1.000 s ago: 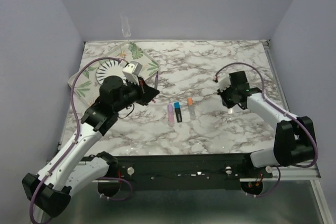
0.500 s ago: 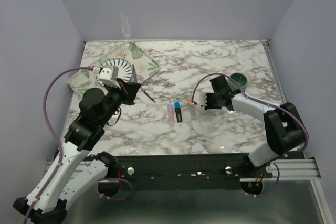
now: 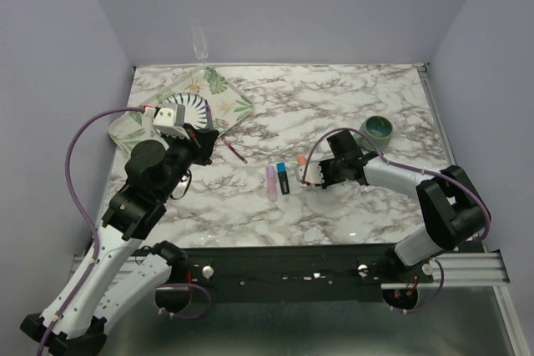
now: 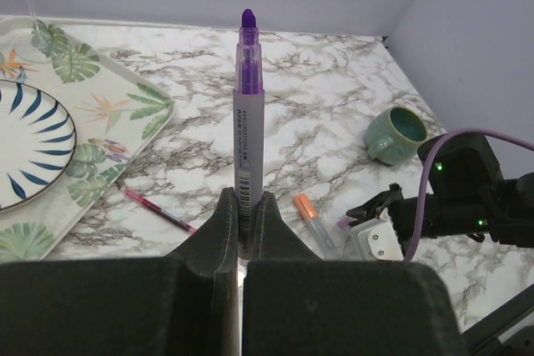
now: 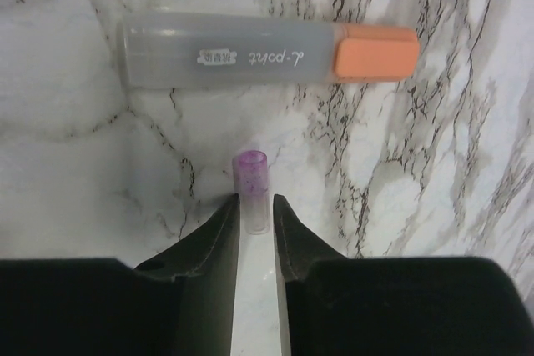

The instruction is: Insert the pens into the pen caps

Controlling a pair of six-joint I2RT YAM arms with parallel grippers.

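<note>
My left gripper (image 4: pixel 243 202) is shut on a pen with a clear-grey body and a bare purple tip (image 4: pixel 249 47), tip pointing away. In the top view this gripper (image 3: pixel 204 135) is above the tray's near corner. My right gripper (image 5: pixel 254 206) is opening around a small clear purple cap (image 5: pixel 252 185), open end forward, low over the table. Just ahead of it lies the grey marker (image 5: pixel 225 54) with its orange cap (image 5: pixel 375 52) on. In the top view my right gripper (image 3: pixel 310 174) is beside the orange-tipped (image 3: pixel 302 169), black-and-blue (image 3: pixel 284 178) and pink-purple (image 3: pixel 270 181) markers. A thin red pen (image 3: pixel 234 152) lies to their left.
A leaf-print tray (image 3: pixel 229 93) holding a striped plate (image 3: pixel 188 108) sits at the back left. A teal-green mug (image 3: pixel 380 128) stands at the right, behind my right arm. A clear glass (image 3: pixel 199 42) stands at the back wall.
My left gripper has drawn back left toward the tray with the purple pen. My right gripper has moved left and down to the markers, uncovering the mug.
</note>
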